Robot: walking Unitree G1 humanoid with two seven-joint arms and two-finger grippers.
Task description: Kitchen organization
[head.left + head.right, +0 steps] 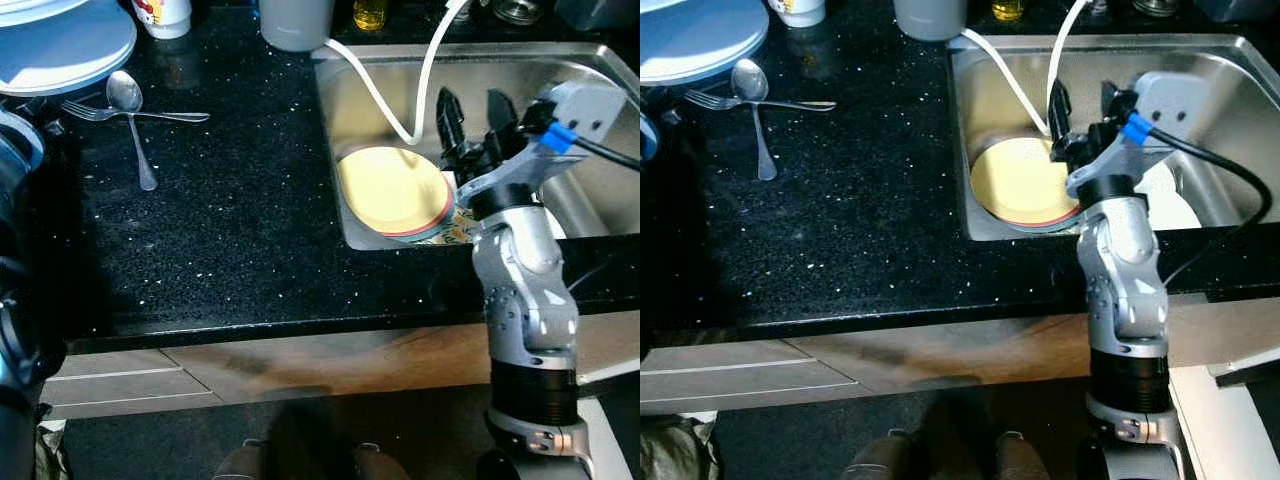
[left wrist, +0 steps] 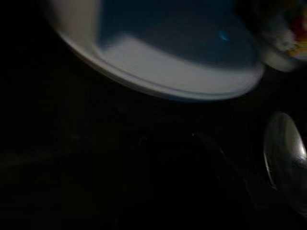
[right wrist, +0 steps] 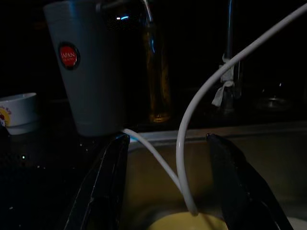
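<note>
A: Head views first. Black speckled counter [image 1: 250,220], steel sink [image 1: 600,60] set into it on the right. Down in the basin, a yellow plate [image 1: 392,188] stacked on other plates, a patterned one peeking out beneath. White hose [image 1: 372,95] looping down to the plate's far rim.

B: And the right gripper [image 1: 478,118]?

A: Hovering over the plate's right edge, fingers spread apart, nothing between them. Off to the far left, a spoon [image 1: 130,110] and fork [image 1: 130,114] crossed beside a pale blue plate [image 1: 70,50].

B: Left wrist view?

A: Dark. Blue plate rim [image 2: 163,81] and the spoon's bowl [image 2: 285,148] just made out. Left gripper: cannot tell, open or shut.

B: Right wrist view?

A: Two black fingers well apart, framing the hose [image 3: 192,143] and a sliver of yellow plate [image 3: 187,224] below. Behind, a grey cup [image 3: 91,72] with a red label and an amber bottle [image 3: 158,76].

B: Handling?

A: Probably stiff, breakable, likely wet and slick from the sink. Best pinched at the raised right rim, one finger over and one under. Worth minding the hose resting on the far edge.
</note>
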